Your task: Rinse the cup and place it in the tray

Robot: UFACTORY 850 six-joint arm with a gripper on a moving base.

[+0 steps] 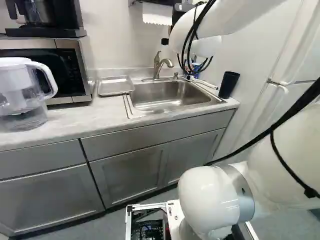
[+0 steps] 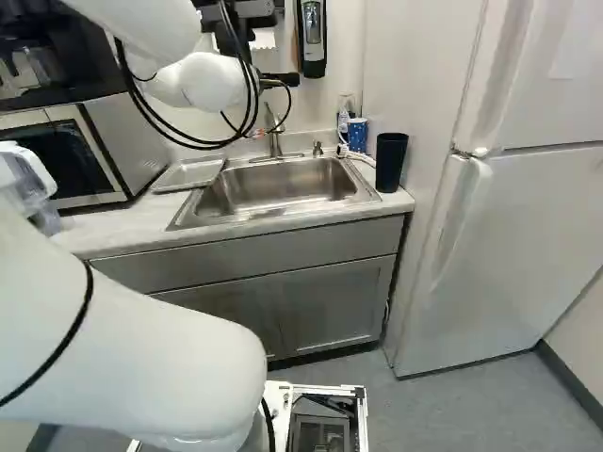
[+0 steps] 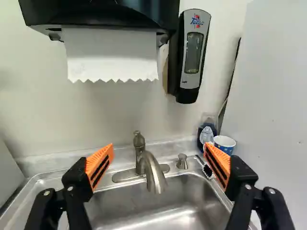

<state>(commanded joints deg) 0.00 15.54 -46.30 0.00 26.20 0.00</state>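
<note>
Gripper: the black two-fingered gripper (image 2: 280,80) is spread wide; its orange pads (image 3: 100,165) stand far apart with only air between them, and it has hold of nothing. In the wrist view the curved brushed-metal faucet (image 3: 152,172) lies ahead, in line with the gap.
Cabinets: grey fronts (image 1: 130,172) run below the pale stone-look worktop (image 1: 70,120).
Refrigerator: white, two doors (image 2: 528,235), right of the worktop in the right base view.
Pitcher: clear plastic with a white lid and handle (image 1: 17,95), near the worktop's left end in the left base view.
Cup: tall, black, smooth and tapered, its wide end up (image 2: 391,162); it stands upright between the sink and the worktop's right edge, well apart from the gripper. Its inside is hidden.
Sink: one stainless steel basin (image 2: 278,188), set into the worktop.
Tray: shallow, rectangular, metal (image 1: 116,93), between the sink and the silver-and-black microwave (image 1: 80,75), towards the worktop's back edge.
Back right corner: a blue-and-white patterned cup (image 3: 224,144) stands just beside a dark blue bottle (image 3: 206,134).
Wall: a black towel dispenser (image 3: 98,14) with white paper hanging (image 3: 112,55); beside it, a grey-and-black soap dispenser (image 3: 194,52).
</note>
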